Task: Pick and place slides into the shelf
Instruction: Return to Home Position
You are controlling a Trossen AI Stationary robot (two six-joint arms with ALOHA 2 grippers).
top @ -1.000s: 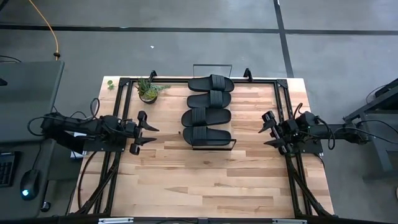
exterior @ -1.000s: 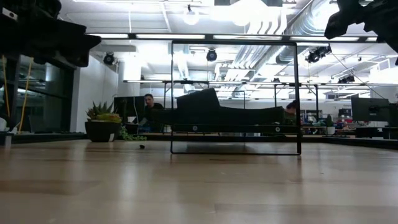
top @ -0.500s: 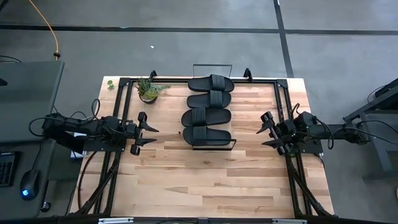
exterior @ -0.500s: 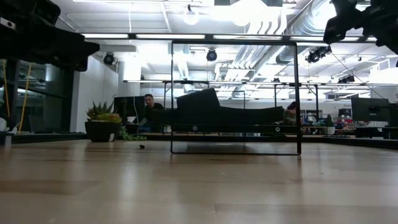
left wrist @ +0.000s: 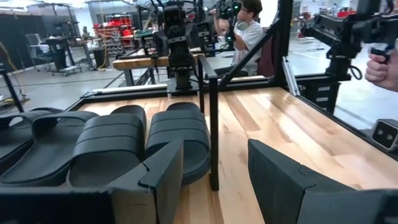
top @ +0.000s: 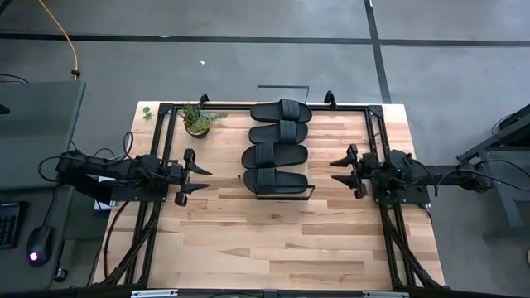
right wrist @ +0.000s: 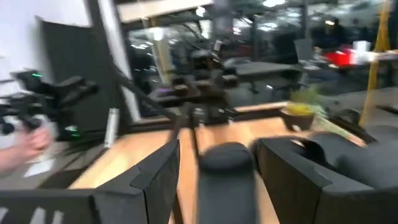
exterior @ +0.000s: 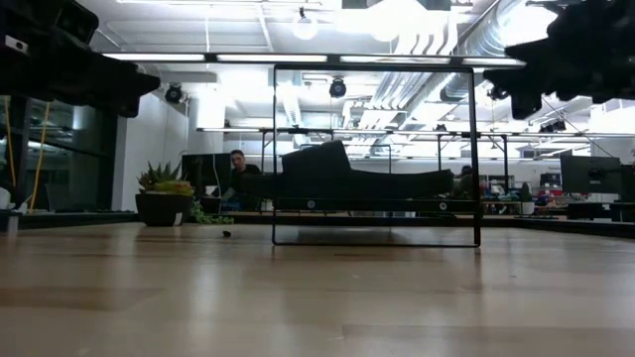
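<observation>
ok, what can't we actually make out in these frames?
- Shelf plank: high view, covered by the four slides.
- Slide count: low view, they merge into one dark silhouette.
- Far slides: left wrist view, cut by the picture edge.
- Left hand, right hand: low view, cut by top edge.

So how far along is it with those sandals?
Nearly finished. All four slides lie in a row on the shelf. Nothing is in hand: the left end effector and right end effector hang open and empty either side of it. Probably only parking the arms remains.
</observation>
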